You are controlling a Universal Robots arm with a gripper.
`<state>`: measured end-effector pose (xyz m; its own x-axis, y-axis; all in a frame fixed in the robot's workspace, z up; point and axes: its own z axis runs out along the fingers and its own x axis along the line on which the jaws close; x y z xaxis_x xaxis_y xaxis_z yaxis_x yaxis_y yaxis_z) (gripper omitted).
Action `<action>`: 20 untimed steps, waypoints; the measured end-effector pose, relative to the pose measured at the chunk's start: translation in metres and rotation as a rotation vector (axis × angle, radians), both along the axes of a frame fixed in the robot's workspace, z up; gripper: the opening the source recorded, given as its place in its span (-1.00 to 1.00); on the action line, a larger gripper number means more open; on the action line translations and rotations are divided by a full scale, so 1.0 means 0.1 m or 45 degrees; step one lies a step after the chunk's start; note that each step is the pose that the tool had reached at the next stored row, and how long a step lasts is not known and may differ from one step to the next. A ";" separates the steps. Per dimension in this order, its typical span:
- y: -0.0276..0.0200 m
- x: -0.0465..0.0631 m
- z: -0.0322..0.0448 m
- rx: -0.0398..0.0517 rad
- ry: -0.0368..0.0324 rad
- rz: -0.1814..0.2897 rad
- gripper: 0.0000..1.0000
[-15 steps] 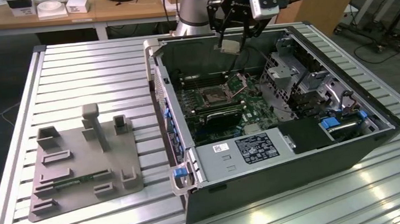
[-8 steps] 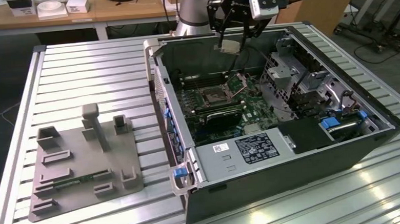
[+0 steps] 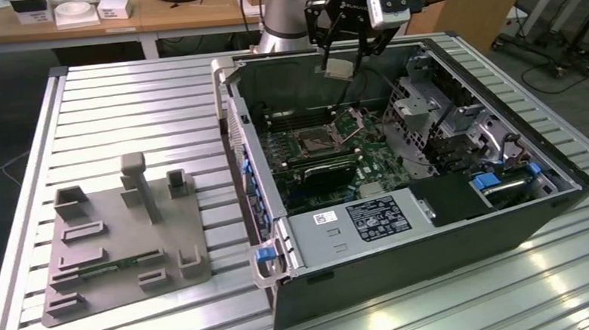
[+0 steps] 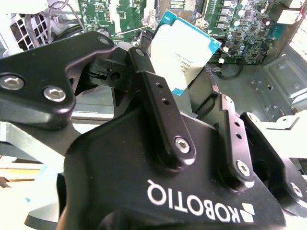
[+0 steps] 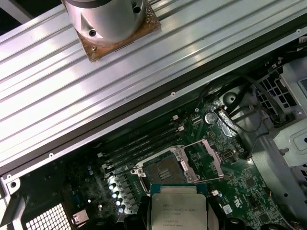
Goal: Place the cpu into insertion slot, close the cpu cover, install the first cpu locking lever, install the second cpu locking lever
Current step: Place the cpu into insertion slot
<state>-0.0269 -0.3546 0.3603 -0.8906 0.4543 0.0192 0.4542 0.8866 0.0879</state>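
Note:
My gripper (image 3: pixel 342 57) hangs over the back of the open black computer case (image 3: pixel 539 220), shut on the cpu (image 3: pixel 338 68), a pale square chip. In the second wrist view the cpu (image 4: pixel 184 50) sits clamped by its edges between the two black fingers (image 4: pixel 148 81). The cpu (image 5: pixel 178 206) hovers above the board, a short way off from the insertion slot (image 5: pixel 163 168). That slot (image 3: pixel 317 143) lies bare, dark in the middle with a metal rim. Its cpu cover (image 5: pixel 204 158) is swung up and open beside it, standing as a thin frame (image 3: pixel 353 120).
Long black memory slots (image 5: pixel 139 143) run beside the socket. A grey fixture plate (image 3: pixel 127 242) with upright blocks lies on the slatted metal table (image 3: pixel 140 105) at the exterior view's left. A drive cage (image 3: pixel 443 119) and cables fill the case's right side. The arm's base (image 5: pixel 108 19) stands behind the case.

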 end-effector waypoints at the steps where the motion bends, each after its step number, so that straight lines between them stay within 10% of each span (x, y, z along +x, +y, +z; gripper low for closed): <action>1: 0.000 0.00 0.000 0.000 0.0000 0.000 0.08; 9: 0.000 0.00 -0.001 0.000 -0.0001 -0.016 0.08; 20: 0.000 0.00 -0.007 0.000 0.0001 -0.204 0.08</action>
<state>-0.0270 -0.3546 0.3596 -0.8068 0.5906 0.0192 0.5897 0.8028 0.0878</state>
